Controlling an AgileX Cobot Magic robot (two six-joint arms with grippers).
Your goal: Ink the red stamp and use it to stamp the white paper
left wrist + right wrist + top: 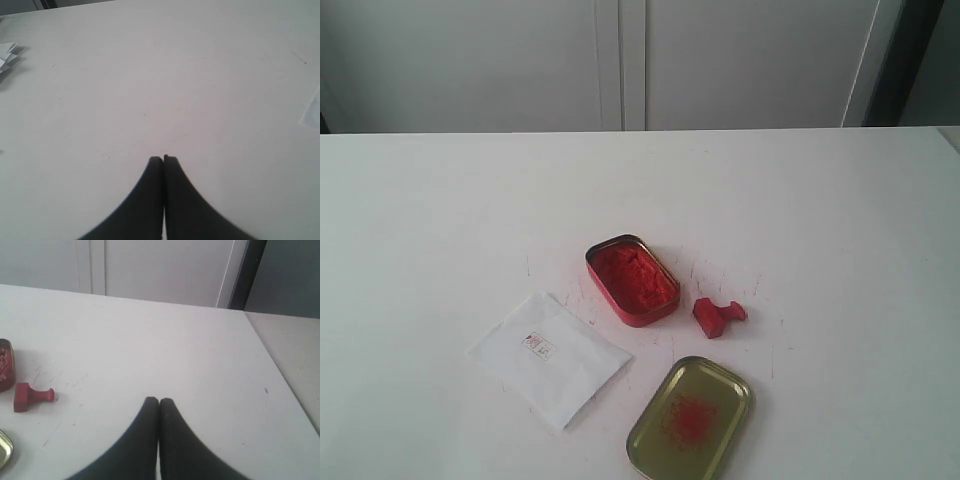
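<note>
A plain white desk (840,220) fills the scene, with pale cabinet doors (620,60) standing behind its far edge. Faint red specks and scuffs mark the surface around the things near its middle.

The red stamp (718,316) lies on its side on the desk, its narrower handle pointing to the right in the exterior view. It sits just beside the near right corner of an open red tin of ink paste (632,280) and appears not to touch it. The tin is filled with rough red paste. Nearer the camera lies a gold tin lid (690,418), inside up, with a red smear at its centre. The stamp lies between the tin and the lid, touching neither.

The white paper (550,358) lies flat to the left of the lid and in front of the tin, set at an angle, with a small red imprint near its middle.

Neither arm shows in the exterior view. The left hand (163,159) has its fingers pressed together, holding nothing, over bare desk. The right hand (159,401) is likewise closed and empty, well apart from the stamp, which shows off to one side in its wrist view.
</note>
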